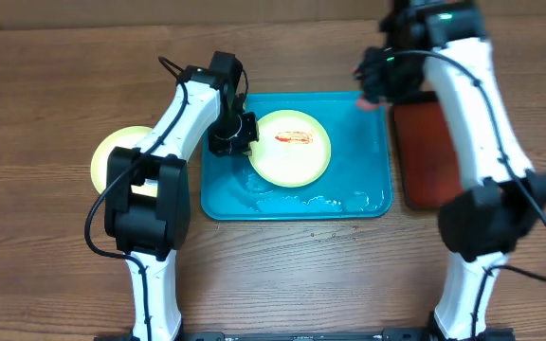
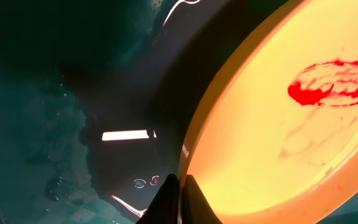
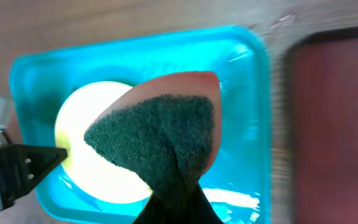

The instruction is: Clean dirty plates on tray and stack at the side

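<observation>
A light yellow-green plate (image 1: 292, 147) with a red sauce smear (image 1: 294, 138) lies in the turquoise tray (image 1: 368, 194). My left gripper (image 1: 243, 140) is shut on the plate's left rim. In the left wrist view the dark fingers (image 2: 166, 202) pinch the rim of the plate (image 2: 291, 143). A second yellow-green plate (image 1: 112, 156) rests on the table left of the tray, partly hidden by my left arm. My right gripper (image 1: 373, 87) hovers over the tray's far right corner, shut on a sponge (image 3: 160, 137) with a green scouring face and a pink back.
A dark red tray (image 1: 432, 156) sits on the table right of the turquoise one. Water puddles (image 1: 301, 201) lie along the turquoise tray's near side. Bare wooden table lies in front of the trays.
</observation>
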Motion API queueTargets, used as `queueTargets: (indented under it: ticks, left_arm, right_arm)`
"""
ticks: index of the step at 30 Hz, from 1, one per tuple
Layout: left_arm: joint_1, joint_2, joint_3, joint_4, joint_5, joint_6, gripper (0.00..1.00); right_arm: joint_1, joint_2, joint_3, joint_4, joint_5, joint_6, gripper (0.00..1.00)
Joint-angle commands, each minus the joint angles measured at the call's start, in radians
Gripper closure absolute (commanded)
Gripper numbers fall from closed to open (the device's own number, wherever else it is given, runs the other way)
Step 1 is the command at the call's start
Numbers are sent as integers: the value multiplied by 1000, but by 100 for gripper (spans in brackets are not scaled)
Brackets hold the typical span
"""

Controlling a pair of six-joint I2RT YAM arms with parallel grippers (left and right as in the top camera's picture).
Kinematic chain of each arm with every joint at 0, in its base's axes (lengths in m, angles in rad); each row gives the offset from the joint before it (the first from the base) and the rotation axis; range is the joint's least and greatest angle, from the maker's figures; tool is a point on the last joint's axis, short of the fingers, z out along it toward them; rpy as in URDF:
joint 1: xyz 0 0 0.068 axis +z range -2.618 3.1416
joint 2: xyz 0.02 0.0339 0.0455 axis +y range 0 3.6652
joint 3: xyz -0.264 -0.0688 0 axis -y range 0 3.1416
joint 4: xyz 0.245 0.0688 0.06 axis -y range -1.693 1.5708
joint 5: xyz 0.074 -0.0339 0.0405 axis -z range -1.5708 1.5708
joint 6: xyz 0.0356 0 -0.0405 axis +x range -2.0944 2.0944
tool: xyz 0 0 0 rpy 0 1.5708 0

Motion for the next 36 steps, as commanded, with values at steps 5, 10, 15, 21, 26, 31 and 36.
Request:
queueTargets:
  ticks: [5,10,15,21,26,31,36]
  left_arm:
    - [-3,1,-24,16,5,14,96]
    - [-3,1,-24,15,9,7,96]
    - [-3,1,-32,9,12,7,96]
    - [-3,1,-87,26,13,7,96]
    - [-4,1,-127,46,31,7,96]
    - [-6,1,-139,45,42,8,96]
    - [-6,1,-139,52,64,8,96]
  right_arm:
    - [116,142,-6,31,0,24,96]
    - [154,217,-25,69,0,31,96]
    - [160,263,-64,106,-1,57,96]
    - [161,293,-117,166,-36,57,96]
    - [161,345,-123,186,-46,59,96]
    - [161,389,-123,230,-152,84,96]
    - [187,402,-123,289,-267,96,96]
